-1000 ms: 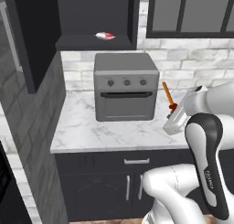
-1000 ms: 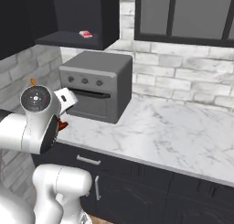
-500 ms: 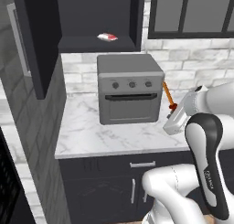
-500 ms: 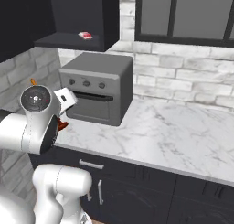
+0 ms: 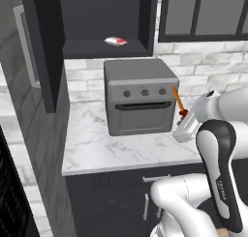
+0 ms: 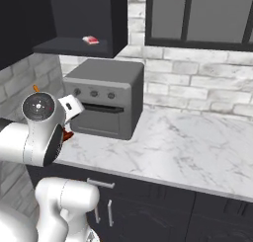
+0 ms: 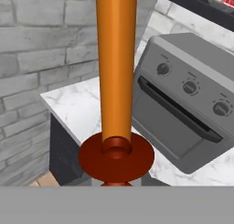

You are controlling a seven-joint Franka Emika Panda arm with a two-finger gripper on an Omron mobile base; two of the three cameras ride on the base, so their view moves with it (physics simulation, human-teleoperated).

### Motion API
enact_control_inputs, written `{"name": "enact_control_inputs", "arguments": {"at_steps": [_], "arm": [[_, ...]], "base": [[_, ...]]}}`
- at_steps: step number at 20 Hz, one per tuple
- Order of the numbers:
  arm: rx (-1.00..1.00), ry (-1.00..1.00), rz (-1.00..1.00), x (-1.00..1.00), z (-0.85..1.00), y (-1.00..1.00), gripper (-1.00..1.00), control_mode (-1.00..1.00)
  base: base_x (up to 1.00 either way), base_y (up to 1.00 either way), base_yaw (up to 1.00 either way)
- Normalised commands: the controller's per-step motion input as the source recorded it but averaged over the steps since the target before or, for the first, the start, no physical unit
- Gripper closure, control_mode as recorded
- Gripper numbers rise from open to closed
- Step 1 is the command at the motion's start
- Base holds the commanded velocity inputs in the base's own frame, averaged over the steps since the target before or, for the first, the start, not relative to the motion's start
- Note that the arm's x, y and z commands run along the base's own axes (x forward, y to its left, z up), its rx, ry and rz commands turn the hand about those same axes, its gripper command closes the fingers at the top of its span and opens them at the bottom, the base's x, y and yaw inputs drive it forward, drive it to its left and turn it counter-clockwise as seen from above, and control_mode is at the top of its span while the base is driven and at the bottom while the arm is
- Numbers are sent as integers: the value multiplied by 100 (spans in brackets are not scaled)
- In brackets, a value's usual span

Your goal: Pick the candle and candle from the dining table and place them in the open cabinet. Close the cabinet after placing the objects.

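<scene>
On the far left, the cabinet (image 5: 104, 23) is open. Its dark door (image 5: 42, 47) swings out toward the robot. A small red and white thing (image 5: 116, 41) already lies on the cabinet's shelf (image 5: 104, 50). It is too small to tell if it is the first candle.

Below the shelf sits a grey toaster oven (image 5: 139, 102) on the white marble surface (image 5: 111, 146). Its top is close under the shelf.

To the right of the oven, the end effector (image 5: 183, 116) holds the orange candle (image 5: 178, 100). The candle stands up, tilted a little, in a dark red holder (image 7: 116, 157). In the hand view the candle goes straight up from the holder. The fingertips are hidden, but the candle sits firm in the hand, so I think the end effector is closed on it.

So the task looks about half done. This candle is picked up, but it has not gone in yet. After that, the door must be shut.

The way in is a bit tight. The candle must go up and left, over the oven's top, and under the cabinet's top edge. The open door stands on the left, so the arm should come in from the right. The wall to the right has dark window frames (image 5: 203, 13), but there is free air in front of them.
</scene>
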Motion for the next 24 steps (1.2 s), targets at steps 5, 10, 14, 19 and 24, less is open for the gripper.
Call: {"name": "enact_control_inputs", "arguments": {"at_steps": [5, 10, 14, 19, 24], "arm": [[0, 0, 0, 0, 0, 0, 100, 100], [0, 0, 0, 0, 0, 0, 100, 100], [0, 0, 0, 0, 0, 0, 100, 100], [0, 0, 0, 0, 0, 0, 100, 100], [0, 0, 0, 0, 0, 0, 100, 100]], "base": [[35, 29, -10], [34, 31, -10], [31, 34, -9], [29, 37, -9], [30, 36, -9]]}}
